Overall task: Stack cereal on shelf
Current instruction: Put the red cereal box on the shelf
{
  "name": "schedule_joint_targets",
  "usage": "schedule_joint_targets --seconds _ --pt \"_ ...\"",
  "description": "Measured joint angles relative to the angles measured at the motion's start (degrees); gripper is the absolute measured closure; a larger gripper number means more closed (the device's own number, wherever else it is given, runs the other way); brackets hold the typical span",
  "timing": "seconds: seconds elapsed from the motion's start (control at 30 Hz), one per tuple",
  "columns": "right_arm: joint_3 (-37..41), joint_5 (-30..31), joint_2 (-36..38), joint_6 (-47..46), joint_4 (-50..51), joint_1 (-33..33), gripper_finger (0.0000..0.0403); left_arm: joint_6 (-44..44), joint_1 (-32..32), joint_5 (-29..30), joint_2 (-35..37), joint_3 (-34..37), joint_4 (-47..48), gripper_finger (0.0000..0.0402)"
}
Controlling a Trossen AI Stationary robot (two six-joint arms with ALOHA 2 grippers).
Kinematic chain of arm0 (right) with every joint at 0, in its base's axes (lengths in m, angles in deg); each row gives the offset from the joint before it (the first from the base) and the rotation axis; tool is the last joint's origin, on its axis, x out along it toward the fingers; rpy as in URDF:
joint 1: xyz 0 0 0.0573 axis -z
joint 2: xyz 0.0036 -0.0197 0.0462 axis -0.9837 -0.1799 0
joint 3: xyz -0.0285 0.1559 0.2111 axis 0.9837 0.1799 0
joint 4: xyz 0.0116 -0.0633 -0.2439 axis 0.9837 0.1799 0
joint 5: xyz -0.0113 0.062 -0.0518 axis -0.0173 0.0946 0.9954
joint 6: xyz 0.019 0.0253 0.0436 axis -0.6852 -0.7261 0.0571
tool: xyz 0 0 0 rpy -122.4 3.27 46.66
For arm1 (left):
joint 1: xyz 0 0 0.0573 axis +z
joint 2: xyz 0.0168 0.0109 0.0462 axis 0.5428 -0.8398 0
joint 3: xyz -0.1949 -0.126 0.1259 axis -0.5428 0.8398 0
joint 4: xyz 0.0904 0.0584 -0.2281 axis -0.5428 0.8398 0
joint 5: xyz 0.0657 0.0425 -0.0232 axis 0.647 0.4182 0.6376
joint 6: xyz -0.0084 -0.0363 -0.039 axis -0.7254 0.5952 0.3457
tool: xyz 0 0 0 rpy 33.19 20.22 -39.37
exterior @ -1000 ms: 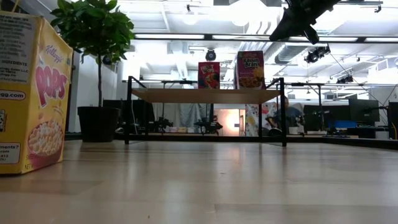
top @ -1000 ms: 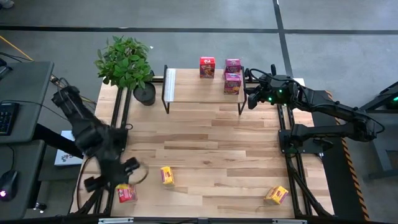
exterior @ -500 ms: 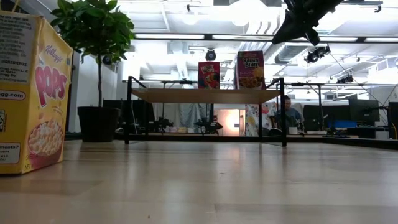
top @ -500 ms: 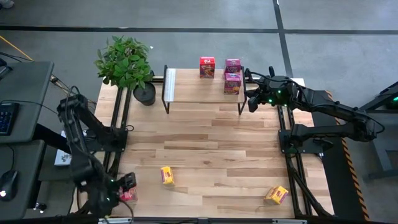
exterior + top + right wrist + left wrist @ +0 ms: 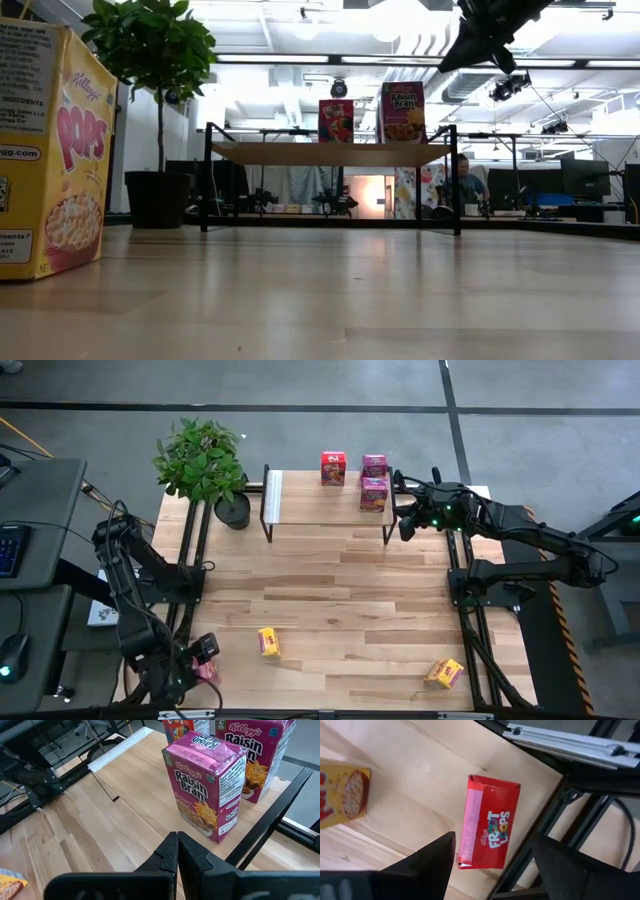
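lower left of the high view: left gripper (image 5: 200, 660) hanging over a red froot loops box (image 5: 207, 673) at the table's near-left corner, fingers spread wide on either side of it in the left wrist view (image 5: 490, 836), not touching it, nothing held. upper left: potted plant (image 5: 205, 465) standing on the table (image 5: 330, 580) just beside the shelf's left end. lower centre-left: yellow pops box (image 5: 268, 642) standing upright on the bare wood, well apart from the red one; same box filling the left edge of the low view (image 5: 50, 150). upper centre: shelf (image 5: 310, 500) with a red box (image 5: 333, 467) upright on its top, then to the right a pink raisin bran box (image 5: 374, 464) with a second pink raisin bran box (image 5: 374, 493) just in front of it. lower right: another yellow box (image 5: 445, 673) lying tilted near the table's right edge. upper right: right gripper (image 5: 406, 520) hovering just off the shelf's right end, fingers pressed together and empty, pointing at the nearer pink box in the right wrist view (image 5: 207, 790).
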Motion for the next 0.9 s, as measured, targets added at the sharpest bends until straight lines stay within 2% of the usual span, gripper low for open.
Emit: schedule_joint_targets --seconds 0.5,0.7,0.9 --pt "0.0 -0.1 0.0 0.0 0.6 0.0 0.0402 -2.4 0.0 0.0 0.0 6.4 -7.4 0.0151" --pt "0.0 -0.1 0.0 0.0 0.6 0.0 0.0402 -3.0 0.7 1.8 -0.2 8.8 -11.2 0.0151" --pt "0.0 -0.1 0.0 0.0 0.6 0.0 0.0402 -2.6 1.0 0.5 -0.3 11.0 -13.0 0.0151"
